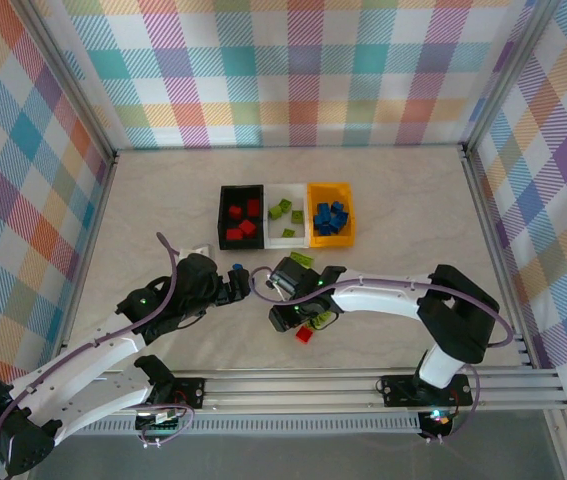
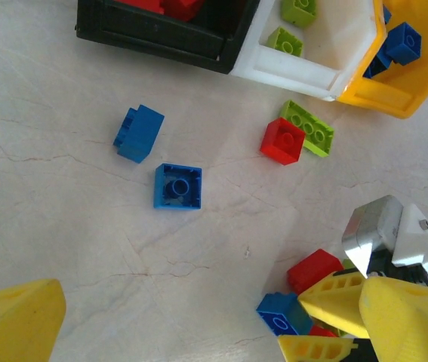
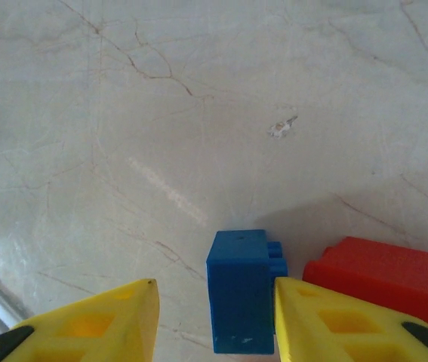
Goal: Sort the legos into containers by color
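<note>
Three bins stand side by side at the back: a black bin [image 1: 226,213] with red legos, a white bin [image 1: 284,237] with lime green ones, and an orange-yellow bin [image 1: 346,222] with blue ones. My right gripper [image 3: 214,317] is open around a blue brick [image 3: 240,290]; its right finger touches the brick and its left finger stands apart. A red brick [image 3: 387,279] lies just to the right. My left gripper [image 2: 214,332] is open high over the table, nothing between its fingers. Two blue bricks [image 2: 138,133] [image 2: 177,185], a red one [image 2: 281,140] and a green one [image 2: 308,127] lie loose before the bins.
The right gripper's yellow fingers [image 2: 334,302] sit close to my left gripper, over a small pile of blue and red bricks [image 2: 315,269]. A red brick [image 1: 305,334] lies near the front. Metal rails [image 1: 363,385] run along the near edge.
</note>
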Motion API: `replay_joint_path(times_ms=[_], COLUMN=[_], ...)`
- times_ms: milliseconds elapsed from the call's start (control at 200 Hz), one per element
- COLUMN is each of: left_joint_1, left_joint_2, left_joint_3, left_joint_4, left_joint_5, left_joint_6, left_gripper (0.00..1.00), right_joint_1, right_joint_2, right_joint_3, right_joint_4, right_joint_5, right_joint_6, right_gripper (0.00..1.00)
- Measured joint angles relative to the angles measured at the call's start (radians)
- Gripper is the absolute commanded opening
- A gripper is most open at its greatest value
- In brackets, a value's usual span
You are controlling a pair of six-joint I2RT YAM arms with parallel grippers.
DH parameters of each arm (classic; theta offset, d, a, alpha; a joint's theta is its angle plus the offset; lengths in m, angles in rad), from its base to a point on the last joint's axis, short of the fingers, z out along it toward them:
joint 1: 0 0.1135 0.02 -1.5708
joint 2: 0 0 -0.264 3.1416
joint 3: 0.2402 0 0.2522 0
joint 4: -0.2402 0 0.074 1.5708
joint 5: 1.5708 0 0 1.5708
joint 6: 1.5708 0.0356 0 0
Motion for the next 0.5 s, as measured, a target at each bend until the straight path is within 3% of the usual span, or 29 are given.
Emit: replay_joint_path(times_ms=[170,325,500], left_joint_1=[0.000,0.002,0.008], left_joint_2=[-0.002,-0.006,-0.006], left_joint_3=[0.000,0.000,0.000], left_joint_4=[0.000,0.000,-0.002], left_joint_5=[0.000,0.000,0.004], left_joint_6=[0.000,0.000,0.000], left_gripper=[1.00,1.00,1.00], right_joint_1=[0.024,0.041,0.058], right_joint_2=[0.032,0.059,0.061], right_joint_3=[0.038,0.065,0.065], right_joint_4=[-0.033,-0.056,-0.052], right_joint_5=[0.081,0.140,0.137], right_joint_6=[0.000,-0.002,-0.016], right_gripper=[0.43,0.37,0.42])
